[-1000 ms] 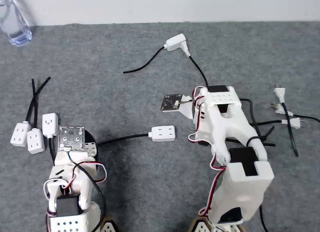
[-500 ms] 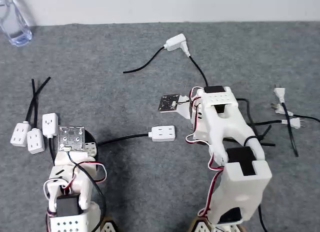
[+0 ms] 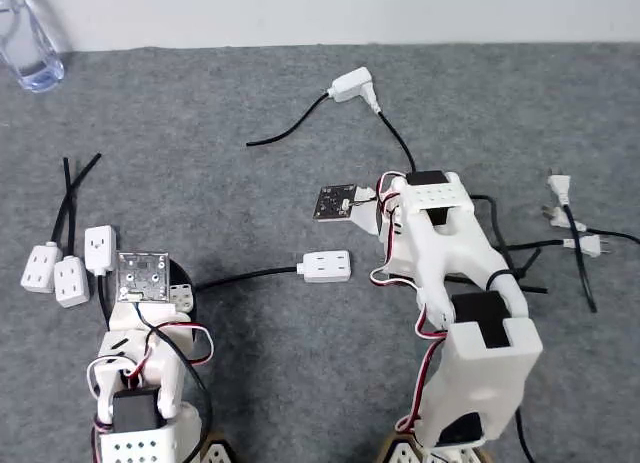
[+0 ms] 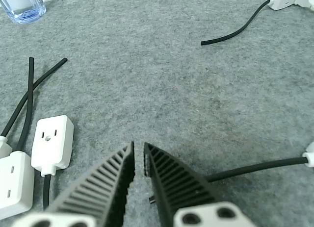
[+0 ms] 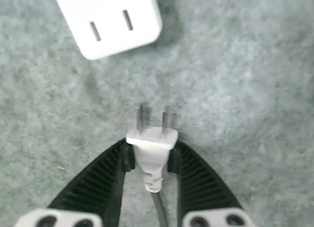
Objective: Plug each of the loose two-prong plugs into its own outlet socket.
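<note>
Two-prong plug (image 5: 151,138) clamped in the right gripper (image 5: 150,151), near the table's (image 3: 200,113) middle.
White body, two bare metal prongs pointing toward a white outlet socket (image 5: 108,21) just ahead, not touching; left gripper (image 4: 139,158) nearly closed, empty.

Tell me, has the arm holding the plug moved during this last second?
Yes. In the high view the right arm, its gripper shut on the plug, has slid slightly left, closer to the white socket, which stayed put.
</note>
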`<state>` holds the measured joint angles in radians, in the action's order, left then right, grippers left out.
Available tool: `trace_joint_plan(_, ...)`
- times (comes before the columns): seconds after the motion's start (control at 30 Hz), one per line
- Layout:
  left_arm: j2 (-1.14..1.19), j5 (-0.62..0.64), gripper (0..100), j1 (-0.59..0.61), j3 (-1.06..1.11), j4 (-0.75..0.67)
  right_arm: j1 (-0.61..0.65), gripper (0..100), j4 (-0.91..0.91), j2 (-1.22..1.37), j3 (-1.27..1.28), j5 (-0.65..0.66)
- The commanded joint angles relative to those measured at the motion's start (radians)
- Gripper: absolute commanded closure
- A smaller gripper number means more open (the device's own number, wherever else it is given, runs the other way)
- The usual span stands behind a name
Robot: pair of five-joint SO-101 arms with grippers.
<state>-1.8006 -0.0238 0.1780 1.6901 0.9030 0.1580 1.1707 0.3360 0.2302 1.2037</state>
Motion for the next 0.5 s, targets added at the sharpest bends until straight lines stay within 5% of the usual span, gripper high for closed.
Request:
trace_joint_plan(0.0,-0.012,-0.008,97,-0.005,-0.007,0.006,0.021,99.0,-0.03,0.019,-0.017,0.008)
trace_joint_plan(0.47,-0.017,0.008,97,-0.005,-0.007,-0.075,0.041,99.0,0.199,-0.272,-0.021,0.006)
